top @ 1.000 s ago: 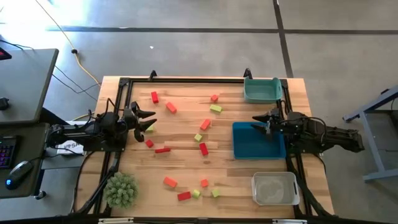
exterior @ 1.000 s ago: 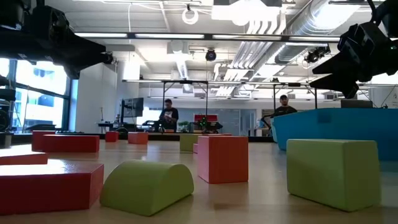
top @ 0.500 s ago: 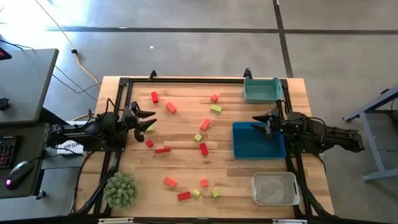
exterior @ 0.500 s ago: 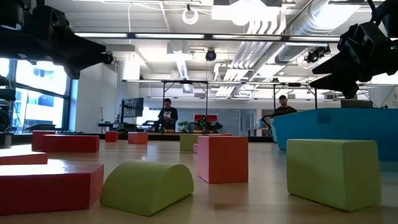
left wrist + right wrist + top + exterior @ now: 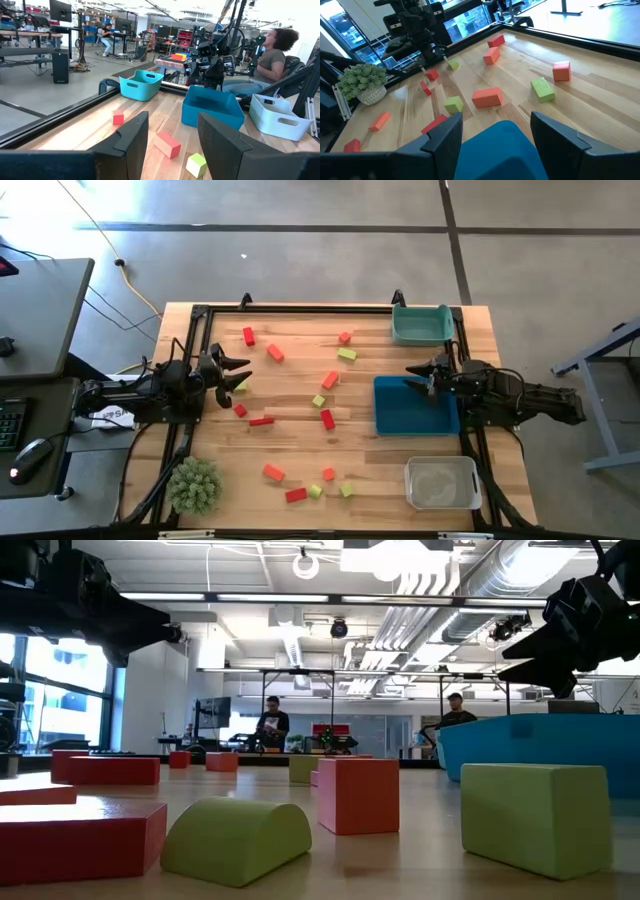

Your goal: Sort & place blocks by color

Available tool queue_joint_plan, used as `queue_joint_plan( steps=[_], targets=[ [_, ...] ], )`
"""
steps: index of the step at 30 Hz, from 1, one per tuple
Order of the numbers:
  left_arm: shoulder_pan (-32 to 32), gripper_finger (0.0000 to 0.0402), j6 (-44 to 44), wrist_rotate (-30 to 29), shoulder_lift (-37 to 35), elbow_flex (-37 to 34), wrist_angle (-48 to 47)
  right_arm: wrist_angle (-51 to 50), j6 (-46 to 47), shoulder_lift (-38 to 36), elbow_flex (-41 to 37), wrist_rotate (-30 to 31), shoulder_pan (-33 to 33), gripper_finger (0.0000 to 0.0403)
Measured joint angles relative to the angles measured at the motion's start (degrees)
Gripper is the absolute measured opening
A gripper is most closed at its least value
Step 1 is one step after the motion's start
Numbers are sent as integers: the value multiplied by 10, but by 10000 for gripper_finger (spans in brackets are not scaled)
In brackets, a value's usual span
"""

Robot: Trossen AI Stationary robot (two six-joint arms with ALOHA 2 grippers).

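Note:
Several small red, orange and yellow-green blocks lie scattered on the wooden table, from the far left to the near middle; orange bars and green cubes show in the right wrist view. My left gripper hovers open at the table's left side, close to a green block and touching nothing. My right gripper hovers open over the far rim of the dark blue bin. In the left wrist view my left gripper looks across an orange block and a green cube.
A teal bin stands at the far right corner and a pale clear bin at the near right corner. A spiky green plant ball sits at the near left corner. A black frame rail edges the table. People show beyond the table.

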Motion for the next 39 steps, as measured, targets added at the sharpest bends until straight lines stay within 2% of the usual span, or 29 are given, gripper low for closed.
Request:
queue_joint_plan(
  steps=[5,11,21,27,31,36,39],
  targets=[
    [0,158,0,-2,0,0,1,0,0,0,0,0,0,222],
    [0,158,0,-37,0,0,6,0,0,0,0,0,0,222],
    [0,158,-15,-38,0,0,17,0,0,0,0,0,0,222],
    [0,158,-118,-40,0,0,88,0,0,0,0,0,0,222],
    [0,158,-163,-80,0,0,150,0,0,0,0,0,0,222],
    [0,158,-146,-119,0,0,229,0,0,0,0,0,0,222],
    [0,158,-118,-122,0,15,243,0,0,0,0,0,0,222]
  ],
)
